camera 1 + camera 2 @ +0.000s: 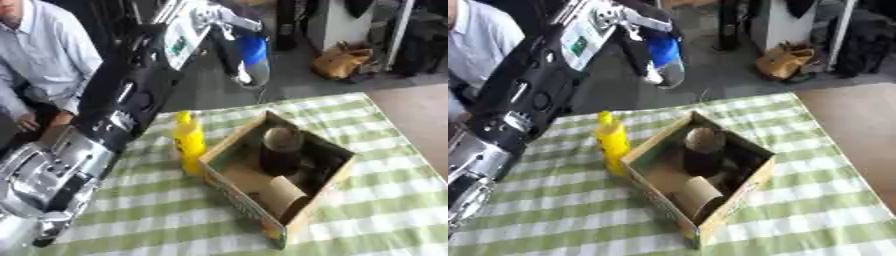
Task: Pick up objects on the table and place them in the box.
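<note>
Hanging near the top centre of the frame, a blue and white bottle (254, 60) is held in the left hand (214, 22), whose fingers are curled around its upper part. Its long axis runs nearly vertical, tilted slightly, with the pale end pointing down and a little toward the right of the frame. It is in the air above the floor beyond the far edge of the table (385, 200), well apart from the box (241, 192). The left arm (131, 100) rises from the lower left to the hand. The cardboard box sits open at the middle of the green checked tablecloth; inside it a dark round-topped jar (282, 145) stands upright, with a tan roll (284, 192) lying nearer the camera. A yellow bottle (188, 142) stands upright, touching the box's left wall. The right eye view shows more bare table to the right of the box; the left eye view shows more of the arm. The right hand appears in neither view.
</note>
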`<act>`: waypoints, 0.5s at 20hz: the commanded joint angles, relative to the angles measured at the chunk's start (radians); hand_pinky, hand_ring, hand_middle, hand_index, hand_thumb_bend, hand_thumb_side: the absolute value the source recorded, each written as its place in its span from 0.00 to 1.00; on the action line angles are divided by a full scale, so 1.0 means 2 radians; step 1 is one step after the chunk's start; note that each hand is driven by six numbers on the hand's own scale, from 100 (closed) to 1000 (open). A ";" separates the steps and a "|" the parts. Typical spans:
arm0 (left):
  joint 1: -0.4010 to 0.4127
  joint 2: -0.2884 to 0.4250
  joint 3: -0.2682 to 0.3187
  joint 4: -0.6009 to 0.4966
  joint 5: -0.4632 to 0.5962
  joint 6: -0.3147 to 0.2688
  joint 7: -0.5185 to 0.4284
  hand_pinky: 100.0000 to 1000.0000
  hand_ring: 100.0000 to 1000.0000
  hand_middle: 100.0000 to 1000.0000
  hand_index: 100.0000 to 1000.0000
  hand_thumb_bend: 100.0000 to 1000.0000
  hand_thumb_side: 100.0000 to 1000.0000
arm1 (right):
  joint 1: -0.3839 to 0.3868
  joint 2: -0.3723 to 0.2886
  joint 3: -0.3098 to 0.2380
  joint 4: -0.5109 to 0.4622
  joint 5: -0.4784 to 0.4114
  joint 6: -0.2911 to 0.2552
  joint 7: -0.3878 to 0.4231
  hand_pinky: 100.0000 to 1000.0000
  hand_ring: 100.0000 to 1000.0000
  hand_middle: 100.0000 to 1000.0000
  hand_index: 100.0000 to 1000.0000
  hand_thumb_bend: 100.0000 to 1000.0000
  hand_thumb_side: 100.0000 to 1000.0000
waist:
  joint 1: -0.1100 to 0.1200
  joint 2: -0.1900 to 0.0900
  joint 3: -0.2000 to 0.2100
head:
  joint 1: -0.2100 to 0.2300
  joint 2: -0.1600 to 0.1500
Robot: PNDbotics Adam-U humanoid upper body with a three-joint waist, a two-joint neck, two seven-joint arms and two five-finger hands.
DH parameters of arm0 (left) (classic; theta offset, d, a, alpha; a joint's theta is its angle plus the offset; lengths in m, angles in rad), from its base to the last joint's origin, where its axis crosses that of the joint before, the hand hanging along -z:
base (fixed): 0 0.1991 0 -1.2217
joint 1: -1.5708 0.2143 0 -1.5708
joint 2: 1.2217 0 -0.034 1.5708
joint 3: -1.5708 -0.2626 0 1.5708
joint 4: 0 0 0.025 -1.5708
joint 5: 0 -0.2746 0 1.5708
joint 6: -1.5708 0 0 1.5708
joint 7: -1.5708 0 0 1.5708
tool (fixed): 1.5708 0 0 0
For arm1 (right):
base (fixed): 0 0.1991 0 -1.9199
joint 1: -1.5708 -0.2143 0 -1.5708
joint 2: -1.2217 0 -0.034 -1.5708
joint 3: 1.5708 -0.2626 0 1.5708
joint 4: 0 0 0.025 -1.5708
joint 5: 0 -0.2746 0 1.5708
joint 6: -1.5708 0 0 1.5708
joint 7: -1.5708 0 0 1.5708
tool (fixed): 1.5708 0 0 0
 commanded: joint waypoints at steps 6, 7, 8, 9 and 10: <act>0.003 -0.010 0.009 0.031 -0.031 0.004 0.037 0.15 0.42 0.45 0.58 0.00 0.00 | -0.013 0.001 0.001 -0.009 -0.005 -0.013 -0.009 0.82 0.79 0.59 0.48 0.00 1.00 | -0.006 -0.003 -0.004 | 0.006 -0.005; 0.005 -0.012 0.011 0.035 -0.029 0.002 0.040 0.18 0.46 0.49 0.66 0.00 0.01 | -0.014 0.002 0.001 -0.009 -0.005 -0.013 -0.009 0.82 0.79 0.59 0.48 0.00 1.00 | -0.006 -0.003 -0.005 | 0.006 -0.006; 0.006 -0.014 0.013 0.038 -0.023 0.001 0.043 0.18 0.46 0.49 0.66 0.00 0.01 | -0.014 0.002 0.001 -0.009 -0.005 -0.013 -0.009 0.82 0.79 0.59 0.48 0.00 1.00 | -0.006 -0.002 -0.005 | 0.006 -0.006; 0.008 -0.015 0.014 0.040 -0.017 -0.001 0.045 0.23 0.50 0.54 0.73 0.00 0.02 | -0.014 0.002 0.001 -0.009 -0.005 -0.013 -0.009 0.82 0.79 0.59 0.48 0.00 1.00 | -0.006 -0.002 -0.006 | 0.005 -0.007; 0.008 -0.016 0.015 0.042 -0.010 -0.003 0.048 0.23 0.50 0.54 0.73 0.00 0.02 | -0.014 0.003 0.001 -0.009 -0.005 -0.013 -0.009 0.82 0.79 0.59 0.48 0.00 1.00 | -0.006 -0.002 -0.006 | 0.005 -0.007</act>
